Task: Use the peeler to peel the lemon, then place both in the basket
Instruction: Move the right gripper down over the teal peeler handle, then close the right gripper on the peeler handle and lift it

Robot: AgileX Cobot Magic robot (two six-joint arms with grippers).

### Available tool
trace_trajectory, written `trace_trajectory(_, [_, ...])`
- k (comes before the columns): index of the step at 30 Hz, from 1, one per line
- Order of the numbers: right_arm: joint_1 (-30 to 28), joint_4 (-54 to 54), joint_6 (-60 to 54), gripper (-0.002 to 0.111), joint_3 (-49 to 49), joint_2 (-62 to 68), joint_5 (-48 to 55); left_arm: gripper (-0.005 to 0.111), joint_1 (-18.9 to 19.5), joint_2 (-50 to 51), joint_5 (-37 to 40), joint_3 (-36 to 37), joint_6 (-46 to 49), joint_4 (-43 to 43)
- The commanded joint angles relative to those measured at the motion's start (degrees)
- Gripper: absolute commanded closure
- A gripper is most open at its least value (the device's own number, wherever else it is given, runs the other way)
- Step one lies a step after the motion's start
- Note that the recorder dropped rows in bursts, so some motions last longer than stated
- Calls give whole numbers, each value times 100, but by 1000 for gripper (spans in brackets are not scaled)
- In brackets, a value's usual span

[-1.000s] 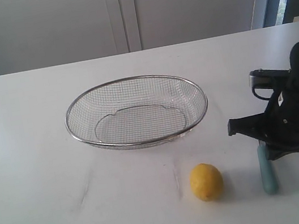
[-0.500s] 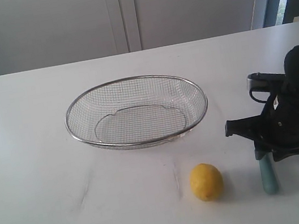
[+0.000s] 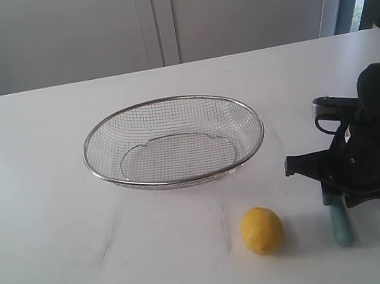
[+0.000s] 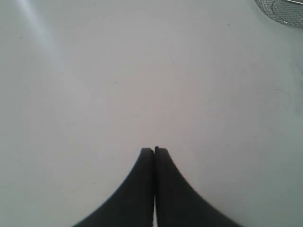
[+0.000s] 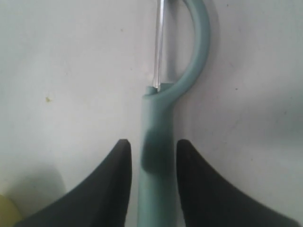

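Observation:
The yellow lemon (image 3: 262, 230) lies on the white table in front of the wire mesh basket (image 3: 179, 182). To the lemon's right lies the pale teal peeler (image 3: 341, 222). My right gripper (image 3: 334, 194) is down over the far part of its handle. In the right wrist view the gripper (image 5: 154, 144) is open. Its black fingers (image 5: 113, 179) stand on either side of the peeler's handle (image 5: 156, 189), with thin gaps showing. The blade head (image 5: 189, 47) points away. My left gripper (image 4: 154, 150) is shut and empty above bare table, and is out of the exterior view.
The basket's rim (image 4: 284, 12) shows at a corner of the left wrist view. A sliver of lemon (image 5: 7, 213) shows in the right wrist view. The white table (image 3: 59, 229) runs past the front of the frame, beyond the lemon and the peeler.
My right arm has sunk slightly over the peeler, covering more of its handle. The peeler, lemon and basket have not moved.

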State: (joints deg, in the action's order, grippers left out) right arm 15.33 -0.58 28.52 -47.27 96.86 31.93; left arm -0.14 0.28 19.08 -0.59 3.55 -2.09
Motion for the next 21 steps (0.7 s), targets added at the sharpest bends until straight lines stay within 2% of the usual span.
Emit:
trace_trajectory(1, [18, 58, 28, 76, -11, 0, -42, 107, 6, -28, 17, 59, -49, -41])
trace_trajectory(21, [18, 58, 28, 77, -11, 205, -31, 107, 6, -28, 17, 59, -49, -41])
